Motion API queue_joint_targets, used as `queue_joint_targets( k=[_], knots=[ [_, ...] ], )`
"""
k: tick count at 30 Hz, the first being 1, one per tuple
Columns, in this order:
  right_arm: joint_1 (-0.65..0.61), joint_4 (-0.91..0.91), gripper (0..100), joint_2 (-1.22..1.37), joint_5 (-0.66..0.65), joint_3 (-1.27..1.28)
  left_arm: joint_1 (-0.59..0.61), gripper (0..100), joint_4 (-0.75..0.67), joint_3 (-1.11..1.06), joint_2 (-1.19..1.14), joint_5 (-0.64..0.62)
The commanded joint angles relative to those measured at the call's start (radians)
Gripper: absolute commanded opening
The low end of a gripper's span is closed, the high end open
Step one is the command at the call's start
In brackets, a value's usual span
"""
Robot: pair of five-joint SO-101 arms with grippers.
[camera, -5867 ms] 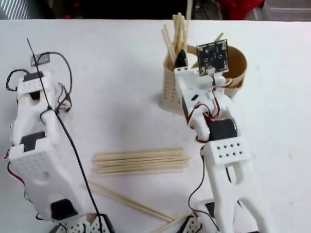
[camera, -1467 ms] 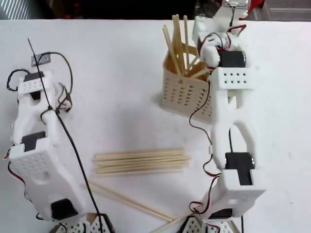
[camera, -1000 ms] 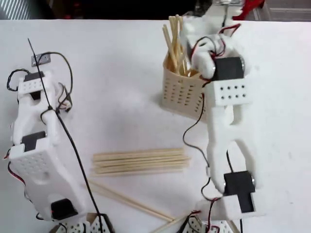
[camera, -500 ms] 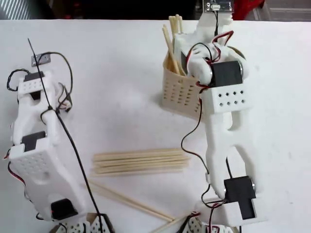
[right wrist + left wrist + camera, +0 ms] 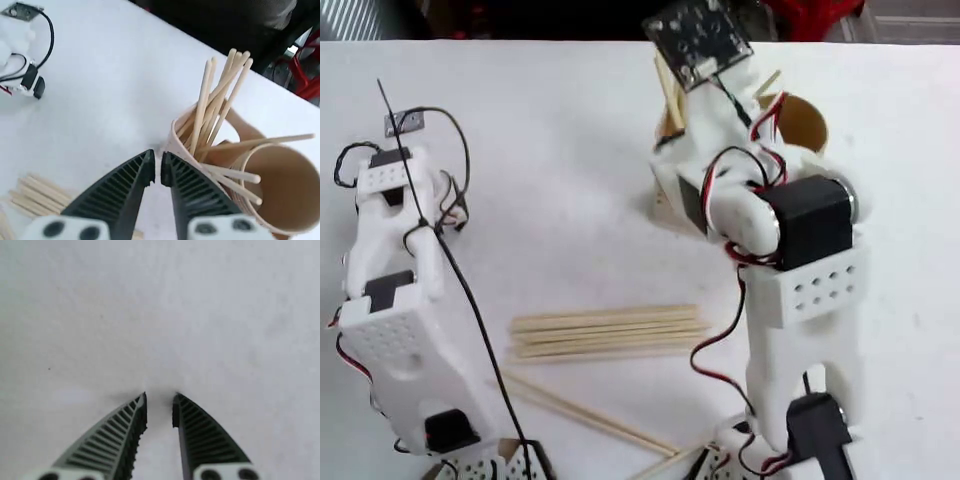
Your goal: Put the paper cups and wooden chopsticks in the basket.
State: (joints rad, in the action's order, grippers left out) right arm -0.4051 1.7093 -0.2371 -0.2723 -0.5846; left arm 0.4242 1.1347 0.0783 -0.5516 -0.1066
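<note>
Step now: I think the right arm (image 5: pixel 800 270) should go for the pile of chopsticks (image 5: pixel 608 331) lying flat on the table (image 5: pixel 560 150).
How to do it well: Open the claw wide first. Come straight down over the middle of the pile. Pinch just a few sticks so they do not tip or slide out. Lift them high before going to the basket, so they clear the sticks standing in it.
Right arm: It is bent up high over the basket (image 5: pixel 175 137), at the far right.
Right claw (image 5: pixel 157 167): Pinched almost closed, with nothing in it.
Left arm (image 5: pixel 390 310): Folded low at the left side.
Left claw (image 5: pixel 159 407): Down by the table, a small gap between its fingers, holding nothing.
Basket: Many standing chopsticks (image 5: pixel 210 110) lean inside it.
Paper cup (image 5: pixel 280 195): Right by the basket; I cannot tell if it sits inside.
Loose chopsticks (image 5: pixel 585 412): On the near table, nearer than the pile.
</note>
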Motion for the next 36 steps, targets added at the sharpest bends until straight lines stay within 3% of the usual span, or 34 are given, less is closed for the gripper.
queue_joint_targets(
  k=[1, 5, 9, 14, 19, 24, 30, 36],
  knots=[
    [0.024, 0.015, 2.7, -0.096, -0.015, 0.169, 0.012, 11, 0.038, 0.049, 0.018, 0.009],
    [0.019, -0.005, 2.6, -0.242, -0.017, 0.479, 0.019, 11, 0.267, 0.187, 0.087, 0.245],
    [0.025, -0.151, 1.7, -0.438, -0.023, 0.825, 0.016, 11, 0.471, 0.316, 0.206, 0.400],
    [0.027, -0.315, 1.9, -0.584, -0.218, 1.267, -0.016, 11, 0.657, 0.345, 0.374, 0.651],
    [0.061, -0.426, 2.1, -0.596, -0.365, 1.564, -0.084, 11, 0.651, 0.083, 0.544, 0.847],
    [0.125, -0.575, 2.1, -0.596, -0.390, 1.738, -0.251, 11, 0.595, -0.288, 0.739, 1.002],
    [0.291, -0.671, 1.9, -0.596, -0.345, 1.837, -0.450, 11, 0.284, -0.675, 0.888, 0.999],
    [0.495, -0.736, 1.8, -0.596, -0.336, 1.883, -0.516, 15, 0.015, -0.809, 0.829, 0.936]
  ],
)
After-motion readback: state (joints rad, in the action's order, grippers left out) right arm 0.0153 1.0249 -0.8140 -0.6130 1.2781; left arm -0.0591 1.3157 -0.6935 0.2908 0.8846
